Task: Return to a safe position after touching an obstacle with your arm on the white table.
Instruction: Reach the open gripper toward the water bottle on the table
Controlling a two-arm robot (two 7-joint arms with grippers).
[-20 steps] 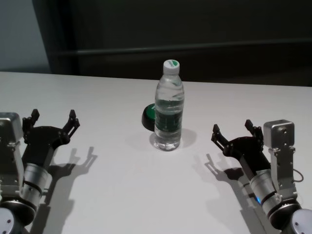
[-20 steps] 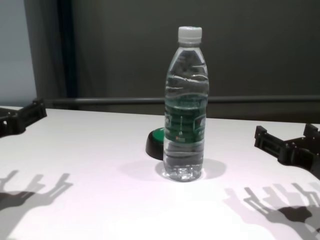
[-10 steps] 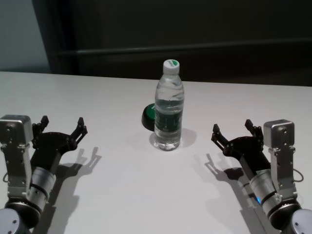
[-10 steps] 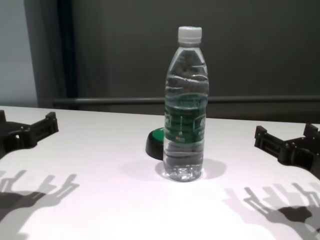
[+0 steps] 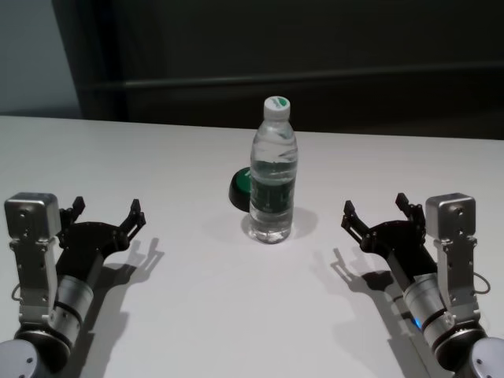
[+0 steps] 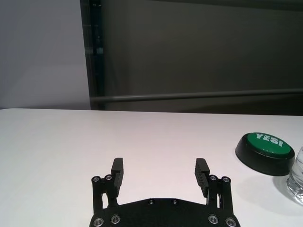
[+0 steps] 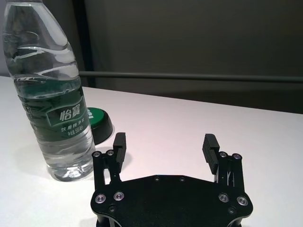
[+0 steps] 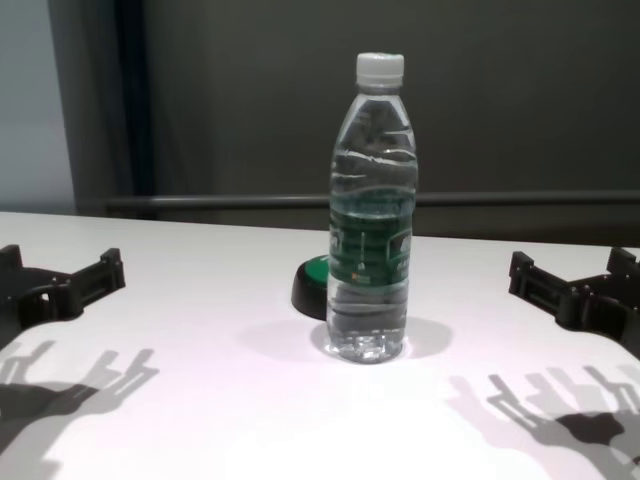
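My left hand hovers low over the near left part of the bench, its two black fingers spread wide with nothing between them, pointing toward the middle of the bench. In its wrist view the fingertips frame only bare white surface. My right hand mirrors it on the near right side, fingers likewise wide apart and empty, hanging just above the surface and casting a forked shadow below it. Neither hand touches anything. Between the two, well apart from both, the water bottle stands upright near the centre of the bench, clear plastic with a white screw cap and a dark green label band round its middle; it holds water and throws a soft shadow around its base. From my right wrist the bottle rises ahead of the hand and off to one side of its fingers. Just behind the bottle on my left side, close to its base, sits a low black button with a green top that reads "YES!". Beyond the far edge of the bench runs a dark wall with a horizontal rail.
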